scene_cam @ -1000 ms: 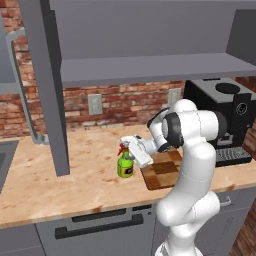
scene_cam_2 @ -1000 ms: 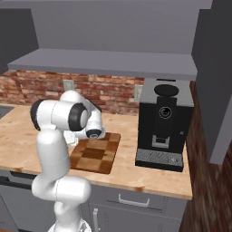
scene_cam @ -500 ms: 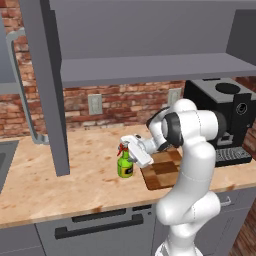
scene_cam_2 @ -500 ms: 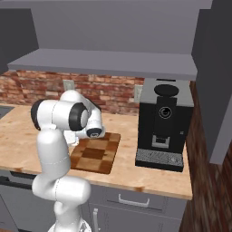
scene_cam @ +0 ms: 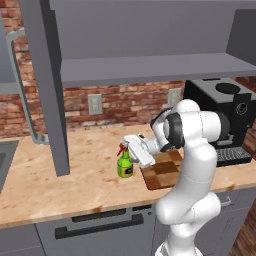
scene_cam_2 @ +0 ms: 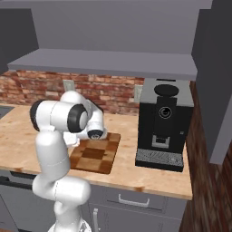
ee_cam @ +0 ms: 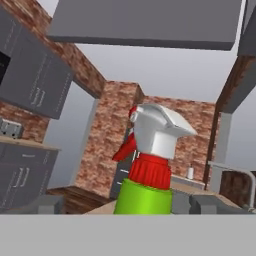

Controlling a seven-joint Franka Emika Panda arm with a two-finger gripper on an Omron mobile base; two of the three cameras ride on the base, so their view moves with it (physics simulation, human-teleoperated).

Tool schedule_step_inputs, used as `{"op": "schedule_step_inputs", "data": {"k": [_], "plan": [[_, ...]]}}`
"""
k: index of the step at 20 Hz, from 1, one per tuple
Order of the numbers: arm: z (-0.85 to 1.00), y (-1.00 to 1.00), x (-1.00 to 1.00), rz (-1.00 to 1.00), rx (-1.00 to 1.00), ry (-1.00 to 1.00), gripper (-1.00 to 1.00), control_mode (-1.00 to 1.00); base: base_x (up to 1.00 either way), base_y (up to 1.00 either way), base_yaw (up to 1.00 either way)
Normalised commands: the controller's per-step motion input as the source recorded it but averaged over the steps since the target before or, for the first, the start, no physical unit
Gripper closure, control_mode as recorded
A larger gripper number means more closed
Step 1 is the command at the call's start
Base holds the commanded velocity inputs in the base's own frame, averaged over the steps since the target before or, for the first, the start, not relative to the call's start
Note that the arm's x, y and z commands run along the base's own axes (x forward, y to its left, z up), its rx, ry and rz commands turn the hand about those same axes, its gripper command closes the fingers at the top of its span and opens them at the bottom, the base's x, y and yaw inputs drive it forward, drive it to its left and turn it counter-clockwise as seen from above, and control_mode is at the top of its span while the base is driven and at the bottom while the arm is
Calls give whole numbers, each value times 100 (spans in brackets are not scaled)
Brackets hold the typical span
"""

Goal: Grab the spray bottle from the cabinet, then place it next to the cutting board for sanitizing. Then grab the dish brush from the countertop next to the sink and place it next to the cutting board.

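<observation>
Gripper (scene_cam: 131,150) half hides spray bottle (scene_cam: 124,166).

A small lime-green spray bottle (scene_cam: 125,166) with a red-and-white trigger nozzle stands upright mid-frame on the beige wood-grain countertop (scene_cam: 75,185), just left of the checkered wooden cutting board (scene_cam: 162,170).

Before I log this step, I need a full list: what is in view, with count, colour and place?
spray bottle: one, lime green, upright on the countertop just left of the cutting board.
cutting board: one, brown checkered, on the countertop.
countertop: one, beige wood grain.
coffee machine: one, black, right of the board.
wall cabinet: one, grey, door open, above the counter.
wall outlets: two, pale, on the brick wall.
sink: one, dark, far left.
pincer: one, white, open around the bottle's nozzle.
</observation>
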Motion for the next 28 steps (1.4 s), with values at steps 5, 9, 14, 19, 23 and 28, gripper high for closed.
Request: {"op": "schedule_step_inputs", "data": {"k": [5,9,14,19,23,28], "plan": [[0,-8,-23,-22,0,0,-100,-100,0,0,0],[2,-18,-29,-30,0,0,-100,-100,0,0,0],[22,-32,-31,-34,0,0,-100,-100,0,0,0],[50,-25,-29,-33,0,-3,-100,-100,0,0,0],[73,-1,-18,-21,0,-9,-100,-100,0,0,0],[91,-8,-28,-17,0,-8,-100,-100,0,0,0]]}}
